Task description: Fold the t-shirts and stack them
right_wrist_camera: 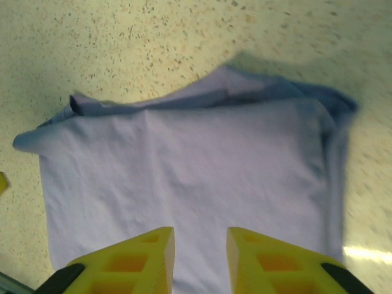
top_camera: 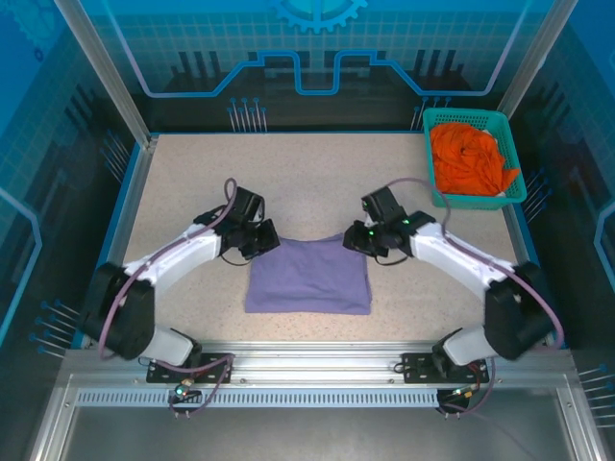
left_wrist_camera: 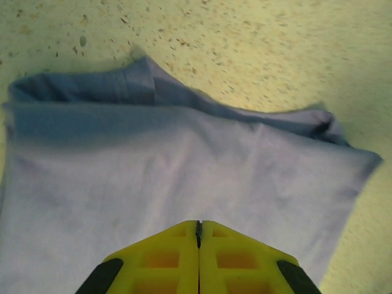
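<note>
The lavender t-shirt [top_camera: 307, 280] lies folded into a rough rectangle on the speckled table, near the middle front; its lettering is hidden. My left gripper [top_camera: 261, 242] hovers at its far left corner, and in the left wrist view the yellow jaws [left_wrist_camera: 198, 225] are shut over the flat cloth [left_wrist_camera: 184, 165] with nothing seen between them. At the far right corner my right gripper [top_camera: 354, 240] is open, its fingers [right_wrist_camera: 201, 236] spread above the fabric [right_wrist_camera: 184, 159]. The orange t-shirt [top_camera: 469, 158] sits bunched in the basket at the back right.
The teal mesh basket [top_camera: 480, 201] stands at the table's back right corner. Bare speckled table [top_camera: 307, 173] stretches behind and to both sides of the folded shirt. A metal rail [top_camera: 307, 360] runs along the front edge by the arm bases.
</note>
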{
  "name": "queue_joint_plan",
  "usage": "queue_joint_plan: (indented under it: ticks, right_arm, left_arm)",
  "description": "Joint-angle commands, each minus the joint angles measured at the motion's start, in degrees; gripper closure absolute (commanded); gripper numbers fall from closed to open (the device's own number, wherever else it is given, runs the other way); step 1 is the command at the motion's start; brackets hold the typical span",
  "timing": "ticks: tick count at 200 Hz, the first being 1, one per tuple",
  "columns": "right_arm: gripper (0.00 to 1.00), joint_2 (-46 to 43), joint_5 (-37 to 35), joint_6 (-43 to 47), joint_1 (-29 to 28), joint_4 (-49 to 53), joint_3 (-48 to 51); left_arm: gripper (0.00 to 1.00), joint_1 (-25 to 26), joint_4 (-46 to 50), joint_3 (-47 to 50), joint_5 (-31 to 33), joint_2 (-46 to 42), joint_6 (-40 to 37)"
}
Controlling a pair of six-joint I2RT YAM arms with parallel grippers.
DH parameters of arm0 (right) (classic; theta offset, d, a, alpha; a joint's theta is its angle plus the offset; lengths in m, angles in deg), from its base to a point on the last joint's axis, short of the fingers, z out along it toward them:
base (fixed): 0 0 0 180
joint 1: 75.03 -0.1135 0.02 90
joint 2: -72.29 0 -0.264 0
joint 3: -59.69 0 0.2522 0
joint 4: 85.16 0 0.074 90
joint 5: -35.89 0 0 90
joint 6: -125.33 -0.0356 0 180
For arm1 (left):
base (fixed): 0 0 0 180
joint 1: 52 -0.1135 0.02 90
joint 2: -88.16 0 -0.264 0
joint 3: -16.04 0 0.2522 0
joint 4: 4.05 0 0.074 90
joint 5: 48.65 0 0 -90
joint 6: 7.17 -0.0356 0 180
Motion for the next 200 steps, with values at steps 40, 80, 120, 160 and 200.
queue_joint_plan:
  ticks: [40, 80, 120, 160, 200]
  right_arm:
    - [0.77, 20.2, 4.2, 3.5, 6.5, 2.3, -9.7]
    - [0.76, 21.4, 5.9, 4.4, 11.1, -0.7, -7.0]
    - [0.74, 19.6, 5.5, 5.5, 12.0, -1.1, -5.9]
    - [0.63, 7.3, 2.6, 6.1, 10.3, -5.9, 1.0]
    - [0.54, -4.7, 2.9, 5.4, 5.0, -10.0, 11.7]
  left_arm:
    - [0.98, -5.3, -2.9, -8.1, 2.5, 17.1, -3.0]
    - [0.97, -10.0, -4.7, -9.8, 0.8, 21.2, -2.3]
    - [0.88, -12.1, -3.9, -11.7, 0.7, 20.1, -2.9]
    - [0.53, -12.2, -0.9, -9.6, 2.7, 9.0, -3.7]
    - [0.39, -9.9, 3.6, -2.3, 4.0, -4.1, -3.3]
